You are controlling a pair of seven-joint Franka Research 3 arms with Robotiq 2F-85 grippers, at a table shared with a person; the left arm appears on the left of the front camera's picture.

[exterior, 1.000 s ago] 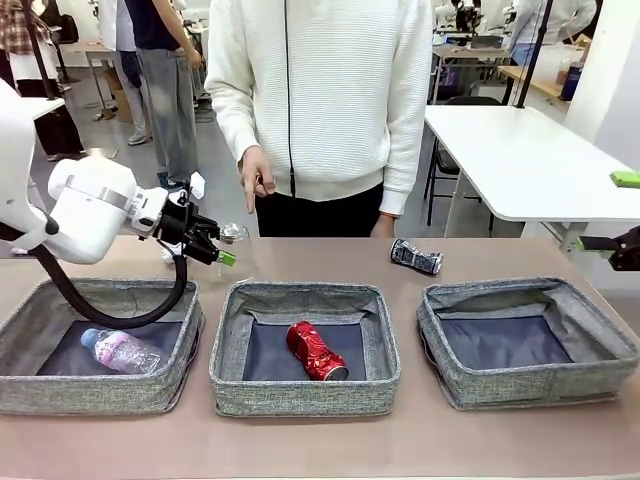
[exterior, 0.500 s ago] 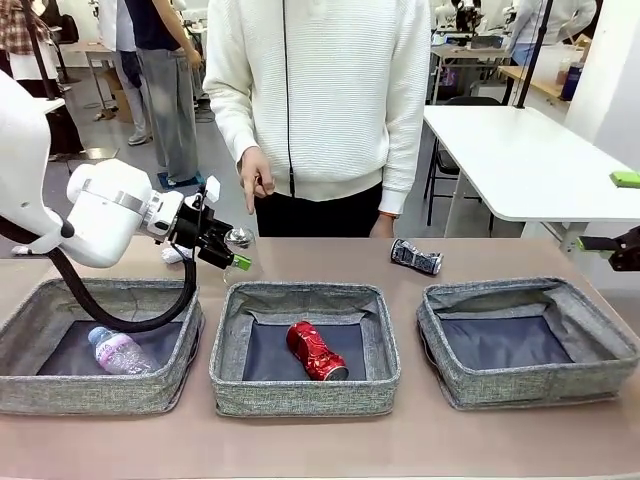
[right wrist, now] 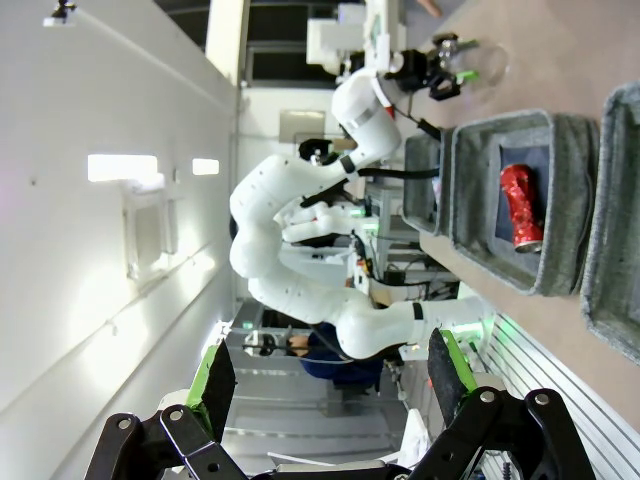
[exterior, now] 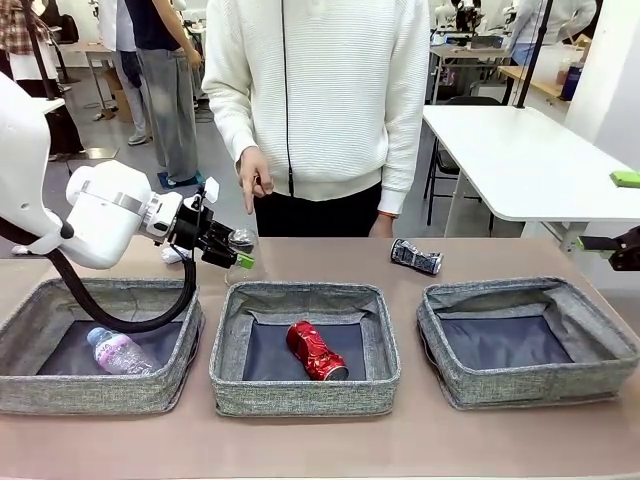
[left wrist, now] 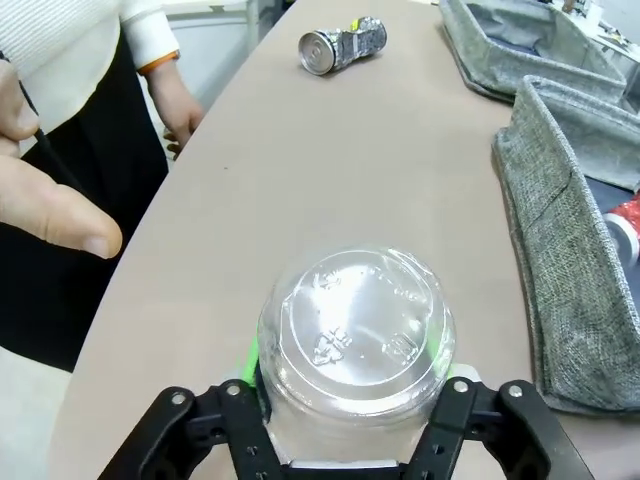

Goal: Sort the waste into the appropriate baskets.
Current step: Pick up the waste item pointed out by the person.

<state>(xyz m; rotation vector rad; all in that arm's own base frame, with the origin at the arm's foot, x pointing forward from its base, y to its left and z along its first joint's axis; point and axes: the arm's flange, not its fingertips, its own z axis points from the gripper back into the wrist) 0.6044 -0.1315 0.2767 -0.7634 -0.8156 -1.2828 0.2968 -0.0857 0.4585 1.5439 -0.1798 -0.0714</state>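
Note:
My left gripper (exterior: pixel 236 252) hovers over the table behind the gap between the left basket (exterior: pixel 100 402) and the middle basket (exterior: pixel 300 400). It is shut on a clear plastic cup (left wrist: pixel 355 330), whose base faces the wrist camera. A small clear bottle with a pink label (exterior: pixel 118 352) lies in the left basket. The crushed red can (exterior: pixel 316 350) lies in the middle basket. The right basket (exterior: pixel 530 392) holds nothing. A crushed dark can (exterior: pixel 415 256) lies on the table behind it. My right gripper (right wrist: pixel 325 390) stands open at the far right, off the table.
A person in a white sweater stands at the far edge, one hand (exterior: pixel 255 180) hanging just above my left gripper, the other hand (left wrist: pixel 175 105) at the table edge. A small white wad (exterior: pixel 172 255) lies behind my left arm.
My left gripper moved right to the clear cup and shut on it. The bottle in the left basket shifted slightly. The right arm stayed still.

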